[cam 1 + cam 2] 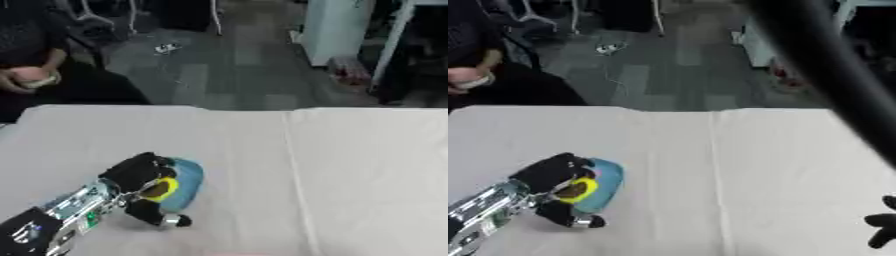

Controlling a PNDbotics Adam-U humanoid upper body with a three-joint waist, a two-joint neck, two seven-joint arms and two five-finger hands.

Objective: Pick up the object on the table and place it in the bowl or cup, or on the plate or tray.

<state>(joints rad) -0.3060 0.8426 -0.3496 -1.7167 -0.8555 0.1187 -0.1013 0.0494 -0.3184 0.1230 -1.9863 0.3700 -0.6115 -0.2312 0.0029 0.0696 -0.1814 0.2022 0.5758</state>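
yellow object (161, 190) released into blue bowl (187, 182) | left robot hand (138, 175) open round it | right robot hand (883, 226) fingers unclear

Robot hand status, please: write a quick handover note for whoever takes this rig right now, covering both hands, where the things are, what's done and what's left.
Left robot hand: low over the table's near left, fingers open round a yellow object, right against the light blue dish.
Right robot hand: idle at the lower right edge of the right eye view, only dark fingers showing; open or shut cannot be told.
Table: covered in white cloth.
Done: the yellow object is picked up and brought to the dish.
Left: withdraw the left robot hand.
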